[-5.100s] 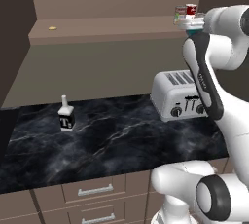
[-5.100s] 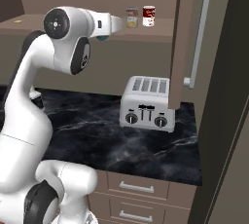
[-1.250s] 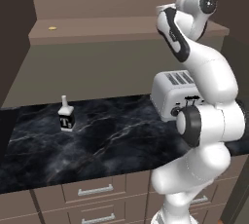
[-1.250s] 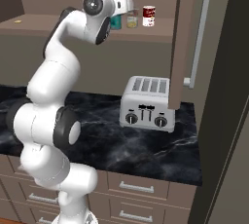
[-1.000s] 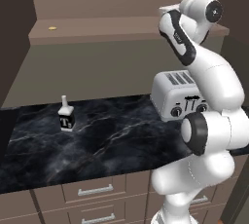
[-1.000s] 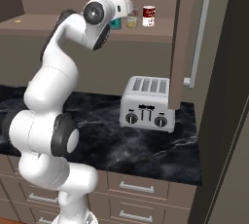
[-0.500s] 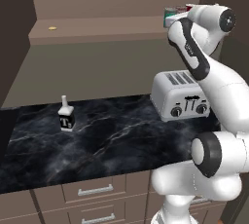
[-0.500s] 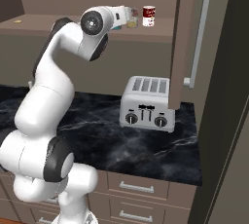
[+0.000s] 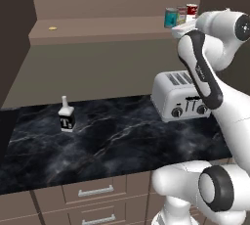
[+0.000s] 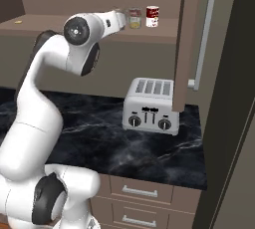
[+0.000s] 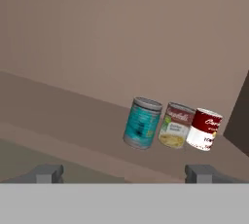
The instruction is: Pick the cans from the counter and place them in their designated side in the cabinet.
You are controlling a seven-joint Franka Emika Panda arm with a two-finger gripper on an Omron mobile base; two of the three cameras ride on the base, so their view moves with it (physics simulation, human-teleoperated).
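Gripper [image 11: 124,173] wide open, holding nothing, in front of the cabinet shelf [image 11: 58,106]. On that shelf: teal can [image 11: 141,123], then beige can [image 11: 175,125] beside it, red-and-white can [image 11: 206,129] last in the row.

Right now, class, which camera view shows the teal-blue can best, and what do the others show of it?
The hand view: the teal-blue can stands whole and upright on the cabinet shelf. In the left base view it is small and far. In the right base view the arm hides most of it.
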